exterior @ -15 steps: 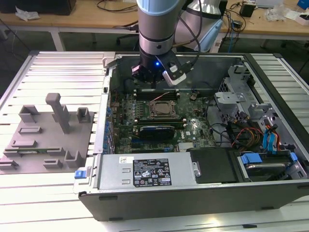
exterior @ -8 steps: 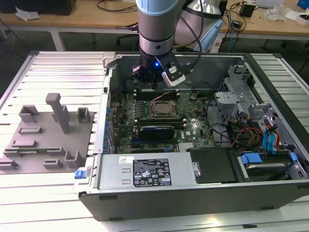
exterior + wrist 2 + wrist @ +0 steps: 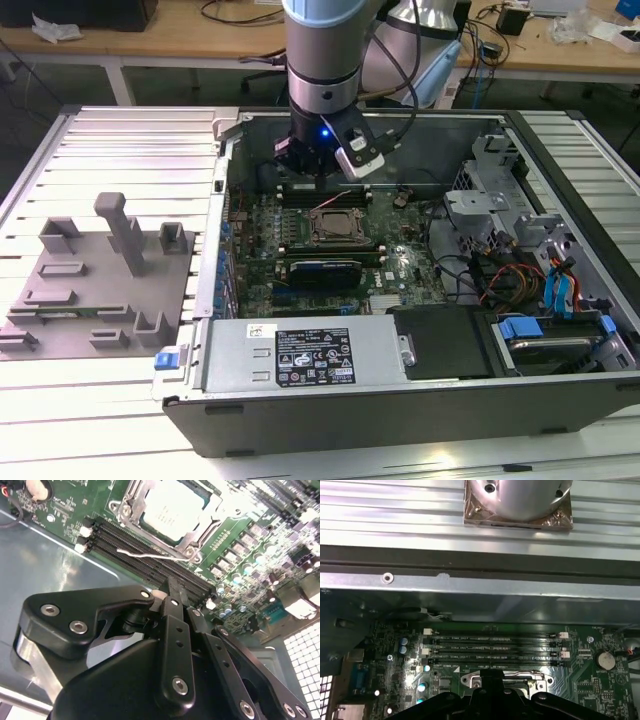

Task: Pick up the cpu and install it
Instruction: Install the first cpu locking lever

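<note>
The open dark metal computer case (image 3: 330, 400) lies on the ribbed aluminium table (image 3: 120, 140). A flat grey plastic fixture tray (image 3: 95, 290) rests at the exterior view's left. The grey robot arm (image 3: 325, 50) stands over the rear of the green motherboard (image 3: 400, 265). The black gripper (image 3: 172, 587) hovers above the dark memory slots (image 3: 107, 535), jaws drawn together with nothing between them. The cpu, a thin square chip with a silver-white top (image 3: 172, 510), sits inside the metal-framed socket (image 3: 131, 500), apart from the gripper.
</note>
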Tool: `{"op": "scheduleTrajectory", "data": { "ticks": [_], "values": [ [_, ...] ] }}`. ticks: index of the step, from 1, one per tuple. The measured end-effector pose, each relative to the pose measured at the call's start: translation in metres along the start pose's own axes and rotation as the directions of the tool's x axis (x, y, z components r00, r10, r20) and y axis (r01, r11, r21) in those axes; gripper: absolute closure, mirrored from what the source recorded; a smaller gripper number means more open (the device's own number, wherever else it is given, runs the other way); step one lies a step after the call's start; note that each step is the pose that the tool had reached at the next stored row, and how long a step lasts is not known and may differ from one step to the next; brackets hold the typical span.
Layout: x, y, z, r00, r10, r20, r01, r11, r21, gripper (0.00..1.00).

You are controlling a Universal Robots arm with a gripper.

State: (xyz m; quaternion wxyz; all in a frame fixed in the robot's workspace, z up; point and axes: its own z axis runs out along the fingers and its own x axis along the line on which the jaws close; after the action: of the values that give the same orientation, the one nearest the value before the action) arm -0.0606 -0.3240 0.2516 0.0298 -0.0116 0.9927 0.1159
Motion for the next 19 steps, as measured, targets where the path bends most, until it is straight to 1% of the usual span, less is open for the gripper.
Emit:
{"op": "scheduleTrajectory", "data": {
  "ticks": [1,2,3,4,13,15,17,19],
  "values": [
    [0.0000,0.0000,0.0000,1.0000,0.000,0.0000,0.000,1.0000,0.0047,0.89],
    [0.0000,0.0000,0.0001,1.0000,0.000,-0.0001,0.000,0.9999,0.0124,0.89],
    [0.0000,-0.0001,0.0002,1.0000,0.001,0.0000,-0.001,0.9998,0.0179,0.89],
    [0.0000,-0.0005,0.0009,1.0000,0.003,0.0006,-0.003,0.9998,0.0212,0.89],
    [-0.0001,-0.0007,0.0020,1.0000,0.008,0.0016,-0.008,0.9997,0.0220,0.89],
    [-0.0004,-0.0009,0.0027,0.9999,0.017,0.0038,-0.017,0.9996,0.0233,0.89],
    [-0.0003,-0.0012,0.0038,0.9994,0.034,0.0079,-0.035,0.9991,0.0249,0.89],
    [-0.0002,-0.0015,0.0050,0.9982,0.058,0.0136,-0.059,0.9979,0.0264,0.89]
  ]
}}
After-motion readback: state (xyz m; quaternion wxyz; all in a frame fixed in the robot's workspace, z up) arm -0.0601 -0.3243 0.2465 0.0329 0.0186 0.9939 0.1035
